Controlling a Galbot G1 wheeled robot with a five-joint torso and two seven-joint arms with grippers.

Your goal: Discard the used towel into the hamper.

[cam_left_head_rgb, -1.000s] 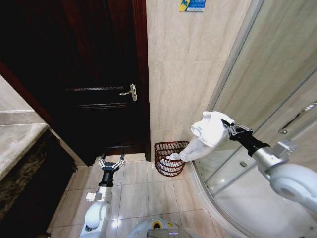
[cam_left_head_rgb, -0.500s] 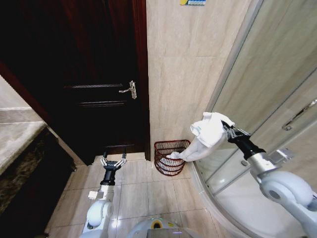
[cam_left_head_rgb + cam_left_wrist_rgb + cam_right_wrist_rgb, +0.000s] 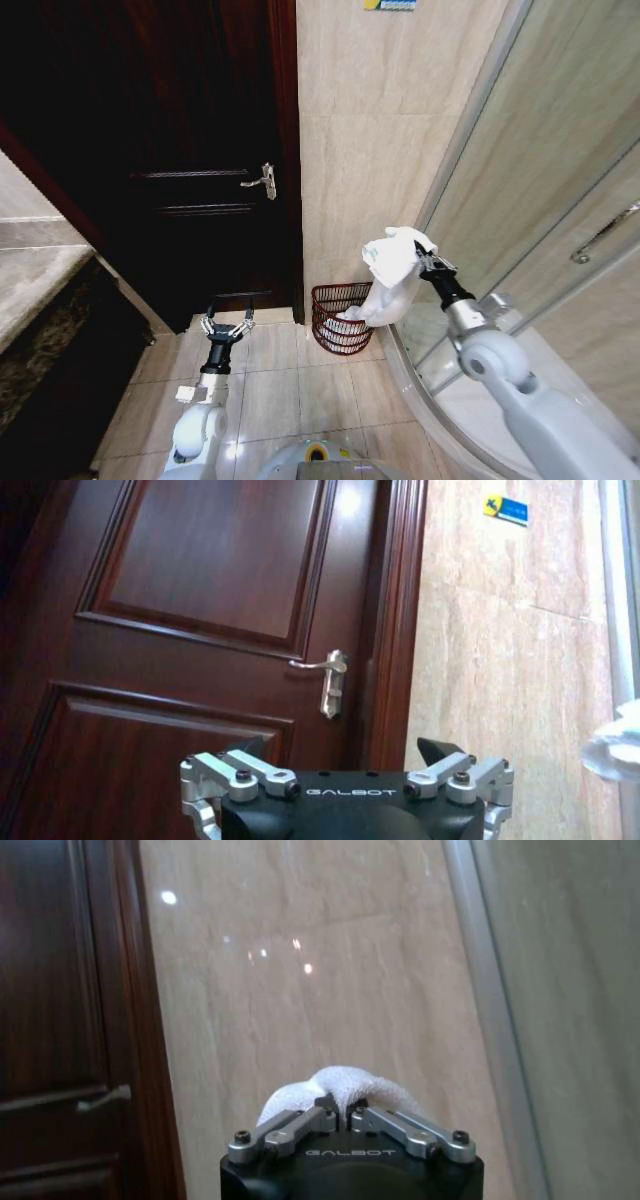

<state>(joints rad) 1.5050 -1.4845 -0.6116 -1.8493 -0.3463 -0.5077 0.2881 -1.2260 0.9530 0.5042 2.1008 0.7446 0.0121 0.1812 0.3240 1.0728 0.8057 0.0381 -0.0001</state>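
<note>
My right gripper [image 3: 428, 258], jaws clamped on the bunched white towel [image 3: 390, 262]; cloth tail hangs to 7 o'clock, its end inside the hamper [image 3: 336, 330], which stands against the tiled wall [image 3: 370, 160] beside the door [image 3: 190, 150]. My left gripper [image 3: 226, 325] idles low, fingers spread. Risk, as I judge it: bulk held off-centre may drape over the rim

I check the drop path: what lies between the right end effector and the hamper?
In the head view, the white towel hangs from the right end effector down to the hamper.
</note>
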